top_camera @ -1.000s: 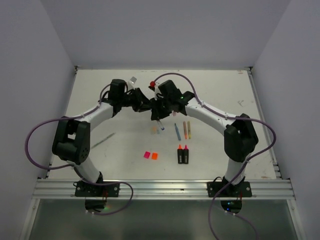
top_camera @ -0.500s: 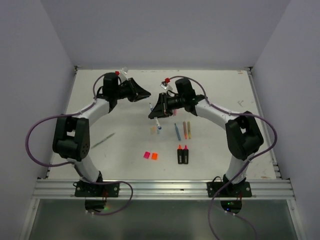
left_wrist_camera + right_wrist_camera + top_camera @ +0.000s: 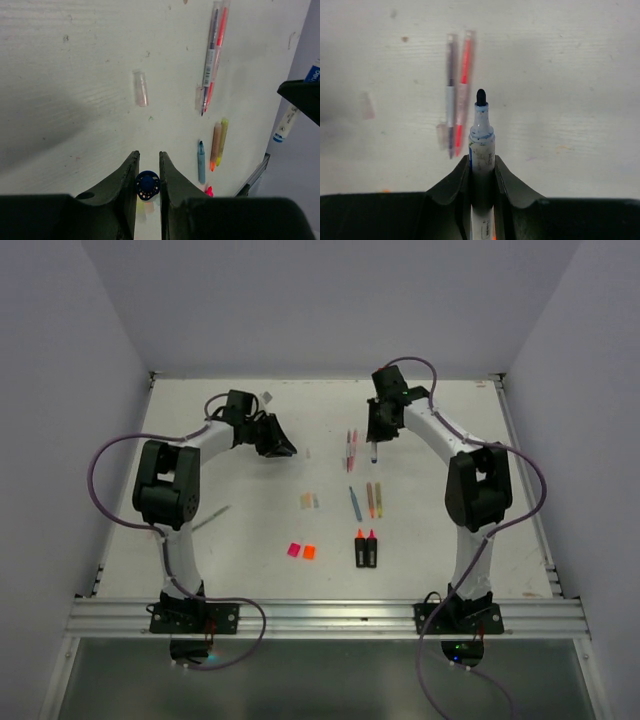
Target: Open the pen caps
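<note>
a dark blue cap, viewed end-on, was pinched between the fingers of the left gripper. a stubby pink cap and an orange cap lay side by side, off their pens. a translucent cap lay flat alone, a second translucent cap lay just beside the tips of two thin pens, and three pale caps lay together.

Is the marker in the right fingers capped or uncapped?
Uncapped: the marker shows a bare dark tip; the blue cap sits between left fingers.

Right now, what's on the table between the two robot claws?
In the top view, a small clear cap and two thin pens lying side by side sit between the left gripper and the right gripper.
</note>
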Motion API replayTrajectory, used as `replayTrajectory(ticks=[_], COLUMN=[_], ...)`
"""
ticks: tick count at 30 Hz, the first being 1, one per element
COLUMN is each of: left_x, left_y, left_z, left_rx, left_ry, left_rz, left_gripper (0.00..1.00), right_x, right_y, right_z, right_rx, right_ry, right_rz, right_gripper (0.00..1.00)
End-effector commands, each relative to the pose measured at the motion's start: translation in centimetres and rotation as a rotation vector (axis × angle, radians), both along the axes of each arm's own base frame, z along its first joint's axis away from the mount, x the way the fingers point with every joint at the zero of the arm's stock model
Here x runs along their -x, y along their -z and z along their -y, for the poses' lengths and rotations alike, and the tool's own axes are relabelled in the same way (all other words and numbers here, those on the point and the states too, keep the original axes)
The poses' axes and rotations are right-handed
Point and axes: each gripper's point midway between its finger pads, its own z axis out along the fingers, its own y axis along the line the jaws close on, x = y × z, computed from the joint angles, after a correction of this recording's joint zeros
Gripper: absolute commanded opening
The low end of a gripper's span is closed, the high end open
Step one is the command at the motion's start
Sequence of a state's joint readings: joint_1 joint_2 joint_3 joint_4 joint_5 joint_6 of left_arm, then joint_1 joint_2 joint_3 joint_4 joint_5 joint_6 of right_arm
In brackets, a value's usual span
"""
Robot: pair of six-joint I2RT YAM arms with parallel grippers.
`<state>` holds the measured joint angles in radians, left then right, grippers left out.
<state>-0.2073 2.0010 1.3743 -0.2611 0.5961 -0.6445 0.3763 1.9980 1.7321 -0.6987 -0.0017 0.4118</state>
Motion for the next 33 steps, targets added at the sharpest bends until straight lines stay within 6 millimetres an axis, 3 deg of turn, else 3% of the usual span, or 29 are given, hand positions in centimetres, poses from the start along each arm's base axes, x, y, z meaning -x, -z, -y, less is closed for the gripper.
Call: replayTrajectory(ticks=[1, 7, 18, 25, 33], left_x=[0.1, 0.2, 0.0, -0.7, -1.0], left_y=[-0.1, 1.3, 3.4, 4.9, 6.2], left_z=[0.8, 1.5, 1.0, 0.6, -0.1], left_rx=[-0.027, -0.031, -0.062, -0.081, -0.102], left_ry=[0.057, 0.07, 0.047, 0.032, 0.029], left_rz=[0.037, 0.018, -0.018, -0.045, -0.074], left_gripper=[0.04, 0.13, 0.21, 0.28, 0.37], right_x=[-0.5, -2.4, -5.6, -5.9, -5.5], right_y=[2.0, 5.7, 8.0, 9.5, 10.2], right_z=[2.9, 2.5, 1.8, 1.3, 1.4], right_rx=[0.179, 0.188, 0.134, 0.121, 0.124], right_ry=[0.019, 0.012, 0.042, 0.039, 0.037], right_rz=[-0.022, -0.04, -0.043, -0.078, -0.101], right_gripper=[0.0, 0.0, 0.0, 0.0, 0.11])
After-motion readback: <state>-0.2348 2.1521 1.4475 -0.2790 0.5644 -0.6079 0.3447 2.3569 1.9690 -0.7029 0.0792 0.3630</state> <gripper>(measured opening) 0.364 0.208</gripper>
